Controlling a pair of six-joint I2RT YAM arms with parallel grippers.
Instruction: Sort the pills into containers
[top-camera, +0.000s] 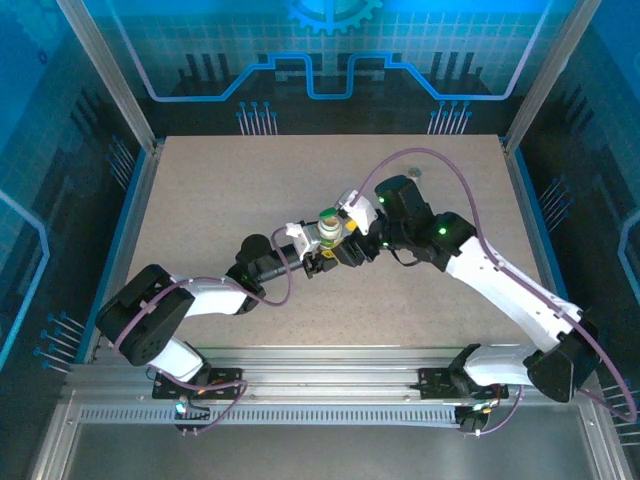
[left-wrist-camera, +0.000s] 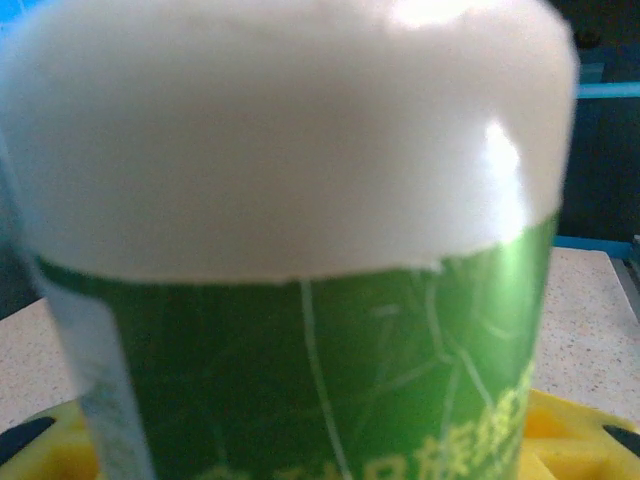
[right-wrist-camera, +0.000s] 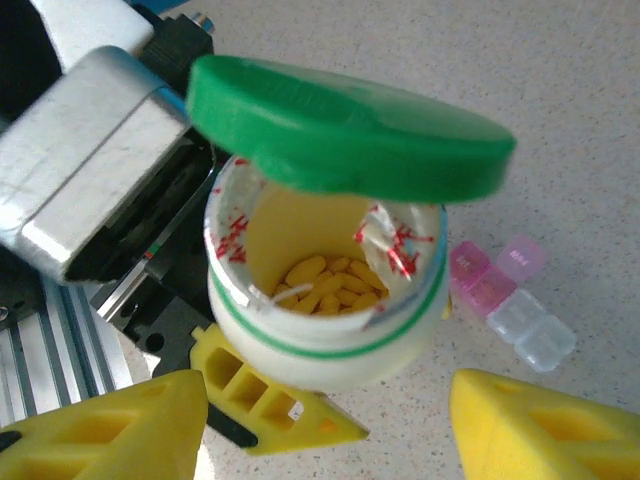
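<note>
Found the right gripper (right-wrist-camera: 328, 400) with its two yellow fingers (right-wrist-camera: 110, 430) spread wide and nothing clasped. Saw, just beyond the gap between those fingers, the white bottle (right-wrist-camera: 320, 335), touched by neither tip. Noted its green cap (right-wrist-camera: 350, 135) hinged up and tilted over the mouth, with torn foil (right-wrist-camera: 385, 240) ringing the rim. Made out yellow oblong pills (right-wrist-camera: 330, 285) heaped at the bottom inside.

Spotted one yellow finger of the left gripper (left-wrist-camera: 310, 450) pressed against the bottle's lower wall, toward the right gripper's left finger. Judged the left gripper partly closed and clamped on the bottle. From the left wrist, saw the green label (left-wrist-camera: 330, 370) and the white band above it crammed between the finger pads (left-wrist-camera: 575, 435). Could not see the contact itself there through the blur, so probably a firm hold.

Found the pink-and-clear pill box (right-wrist-camera: 505, 300) farther off, past the right finger, lying flat on the speckled table (right-wrist-camera: 580, 120) well below the bottle. From above, saw both grippers meeting over the middle of the table, with the bottle between them.
</note>
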